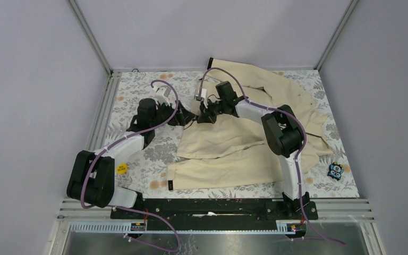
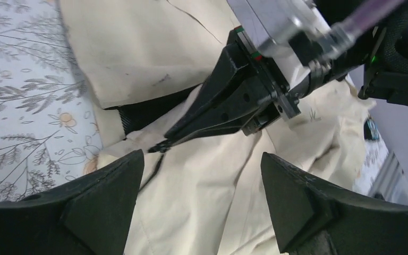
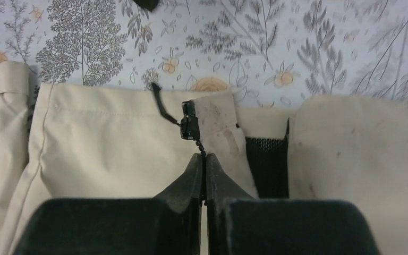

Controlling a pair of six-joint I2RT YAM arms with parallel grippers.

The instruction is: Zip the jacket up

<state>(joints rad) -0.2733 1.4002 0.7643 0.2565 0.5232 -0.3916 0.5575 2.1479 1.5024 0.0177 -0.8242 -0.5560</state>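
The cream-beige jacket (image 1: 228, 154) lies spread over the middle and right of the table. Its dark zipper slider (image 3: 188, 125) sits at a fabric edge, with a thin pull chain running back from it. My right gripper (image 3: 203, 157) is shut on that pull chain; it also shows in the top view (image 1: 203, 117) and in the left wrist view (image 2: 162, 146). My left gripper (image 2: 202, 156) is open and empty, hovering well above the jacket fabric (image 2: 202, 196), facing the right gripper's tips. In the top view the left gripper (image 1: 183, 118) is just left of the right one.
A small blue toy (image 1: 336, 170) lies at the table's right edge, near the jacket. The floral tablecloth (image 1: 154, 154) shows left of the jacket. A black strap of lining (image 3: 265, 164) shows right of the slider. Metal frame rails border the table.
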